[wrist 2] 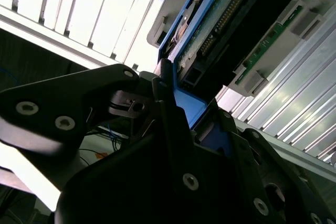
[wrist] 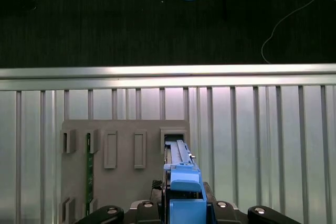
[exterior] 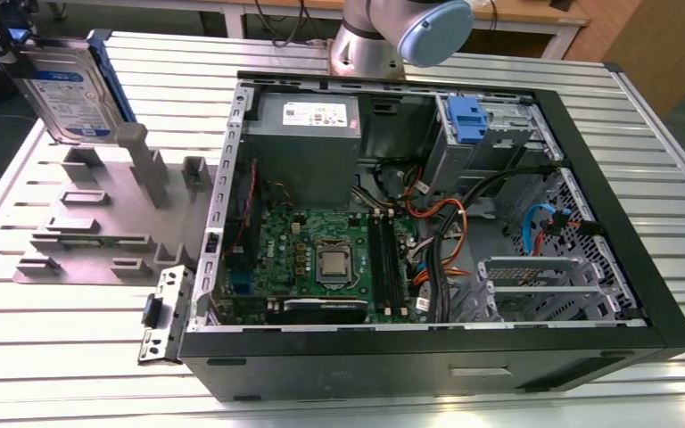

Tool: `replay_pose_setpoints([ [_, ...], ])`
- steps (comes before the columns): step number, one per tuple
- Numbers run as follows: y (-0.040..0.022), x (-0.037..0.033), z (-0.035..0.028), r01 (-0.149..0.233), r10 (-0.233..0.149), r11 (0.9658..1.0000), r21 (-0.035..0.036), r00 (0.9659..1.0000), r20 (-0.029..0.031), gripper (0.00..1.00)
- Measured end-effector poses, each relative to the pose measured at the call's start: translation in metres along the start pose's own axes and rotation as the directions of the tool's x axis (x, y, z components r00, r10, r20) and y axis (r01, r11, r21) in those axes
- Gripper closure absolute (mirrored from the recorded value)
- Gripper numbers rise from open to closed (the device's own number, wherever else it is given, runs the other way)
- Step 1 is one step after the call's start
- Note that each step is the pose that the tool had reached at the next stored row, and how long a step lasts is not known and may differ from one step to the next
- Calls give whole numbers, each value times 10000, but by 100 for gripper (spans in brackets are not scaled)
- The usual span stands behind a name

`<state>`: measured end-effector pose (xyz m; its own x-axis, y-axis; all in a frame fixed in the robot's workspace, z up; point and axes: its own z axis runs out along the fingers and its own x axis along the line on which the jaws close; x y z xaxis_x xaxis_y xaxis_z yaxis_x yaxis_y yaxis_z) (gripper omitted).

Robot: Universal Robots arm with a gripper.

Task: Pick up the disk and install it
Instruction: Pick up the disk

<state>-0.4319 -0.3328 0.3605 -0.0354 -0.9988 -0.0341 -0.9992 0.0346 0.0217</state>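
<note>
Slatted metal table carries everything. Nearest, in the lower middle of the exterior view, an open computer case is laid on its side with the circuit board exposed. At the left of that frame, just beside the case, a grey holder plate with upright slots is set on the table.

Farther back, in the upper left corner of the frame, the disk is held on edge above that plate, label side turned toward the camera. Its long axis is close to vertical, tipped a little. It is gripped from above by the gripper. In the second wrist view the jaws are seen closed tight on the blue frame at the disk's end, with nothing else between them. In the first wrist view an empty slot of the plate is seen beyond the disk's lower edge, so the disk is judged to be clear of it.

Inside the case, at the upper right of the exterior view, a blue clip marks the bays. It lies well apart from the disk, across the case's width.
</note>
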Motion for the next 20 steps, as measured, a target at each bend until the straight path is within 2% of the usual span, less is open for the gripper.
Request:
replay_pose_setpoints([
  [20, 1, -1, -38, 0, 0, 10000, 1, 10000, 0, 64],
])
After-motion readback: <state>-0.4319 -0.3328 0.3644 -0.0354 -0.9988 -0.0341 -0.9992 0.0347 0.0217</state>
